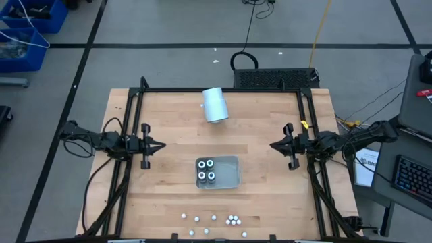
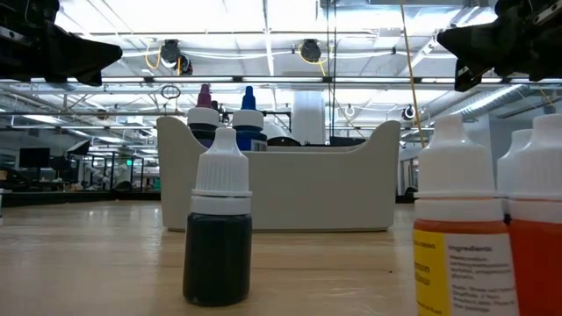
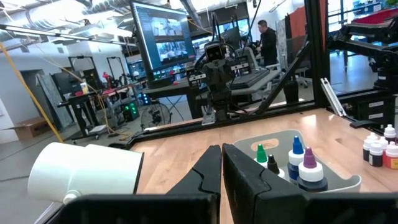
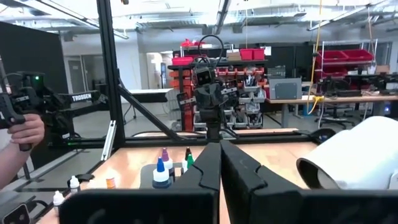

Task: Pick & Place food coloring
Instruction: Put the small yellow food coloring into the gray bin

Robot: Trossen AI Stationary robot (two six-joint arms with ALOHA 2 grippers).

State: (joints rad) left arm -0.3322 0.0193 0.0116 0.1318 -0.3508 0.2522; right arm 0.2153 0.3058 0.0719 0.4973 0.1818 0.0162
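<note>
Four food coloring bottles (image 1: pixel 206 171) stand upright in the left half of a grey tray (image 1: pixel 228 173) at the table's middle; in the left wrist view their tips are green, black, blue and purple (image 3: pixel 297 153). Several more bottles (image 1: pixel 213 219) stand on their bases in a loose row near the table's near edge; the low view shows a dark one (image 2: pixel 217 237) and orange ones (image 2: pixel 457 237) up close. My left gripper (image 1: pixel 163 145) hovers shut left of the tray. My right gripper (image 1: pixel 272 145) hovers shut right of it. Both point toward the table's middle.
A pale-blue cylinder (image 1: pixel 215 104) lies on its side at the far middle of the table. A black frame (image 1: pixel 223 90) borders the table's far, left and right sides. A person's hand (image 4: pixel 18 134) shows beyond the table in the right wrist view.
</note>
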